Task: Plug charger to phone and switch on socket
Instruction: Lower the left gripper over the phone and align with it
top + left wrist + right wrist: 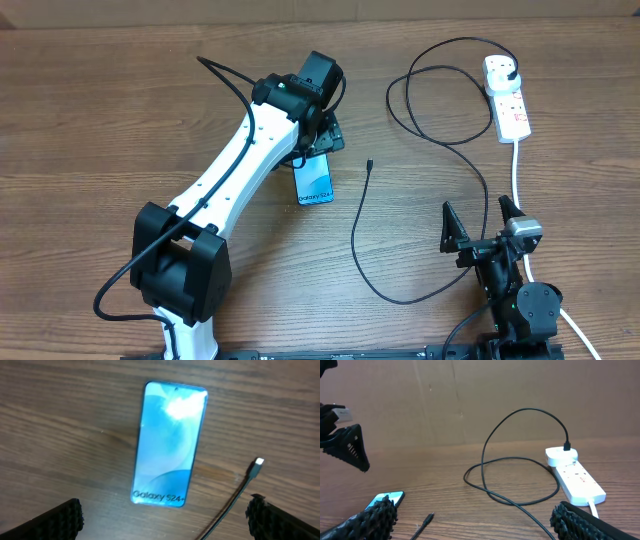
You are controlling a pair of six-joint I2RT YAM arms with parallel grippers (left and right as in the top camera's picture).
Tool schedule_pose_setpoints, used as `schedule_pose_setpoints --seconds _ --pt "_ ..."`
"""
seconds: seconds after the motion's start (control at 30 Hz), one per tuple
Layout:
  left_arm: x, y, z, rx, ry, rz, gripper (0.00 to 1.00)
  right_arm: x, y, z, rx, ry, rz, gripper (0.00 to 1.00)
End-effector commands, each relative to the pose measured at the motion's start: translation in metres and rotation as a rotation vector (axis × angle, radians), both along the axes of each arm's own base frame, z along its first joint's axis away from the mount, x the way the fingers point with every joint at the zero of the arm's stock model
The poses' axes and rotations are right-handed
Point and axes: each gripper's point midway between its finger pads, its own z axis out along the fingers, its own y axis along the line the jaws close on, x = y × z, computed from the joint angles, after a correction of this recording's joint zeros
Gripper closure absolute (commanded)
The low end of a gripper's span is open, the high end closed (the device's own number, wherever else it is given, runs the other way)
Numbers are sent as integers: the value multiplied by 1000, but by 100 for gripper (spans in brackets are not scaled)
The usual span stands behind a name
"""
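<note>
The phone (316, 181) lies flat on the wooden table with its blue screen up and shows whole in the left wrist view (170, 442). My left gripper (318, 128) hovers open above the phone, its fingers (60, 520) spread wide with nothing between them. The charger (356, 235) is a thin black cable; its connector tip (369, 163) lies loose to the right of the phone (258, 462). Its black plug (513, 72) sits in the white socket (506, 98) at the back right. My right gripper (478, 222) stands open and empty near the front edge.
The socket's thick white lead (517, 175) runs down past my right arm. The charger loops on the table between the phone and the socket (520, 460). A brown wall (470, 400) rises behind the table. In the right wrist view the left gripper's finger (350, 447) shows at the left.
</note>
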Motion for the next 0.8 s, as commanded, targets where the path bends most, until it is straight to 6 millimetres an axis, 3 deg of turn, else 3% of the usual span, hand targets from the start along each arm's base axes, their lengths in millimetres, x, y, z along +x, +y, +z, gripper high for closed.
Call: schedule_pose_setpoints --seconds 0.0,0.23,0.77 --pt "3 -2 -6 7 -1 -23 0 0 1 -1 4 -5 5 0" --pt "2 -1 -7 29 2 -104 0 0 1 -1 4 -5 5 0" --pt "-2 -4 -12 12 19 -93 0 0 1 -1 4 -5 5 0"
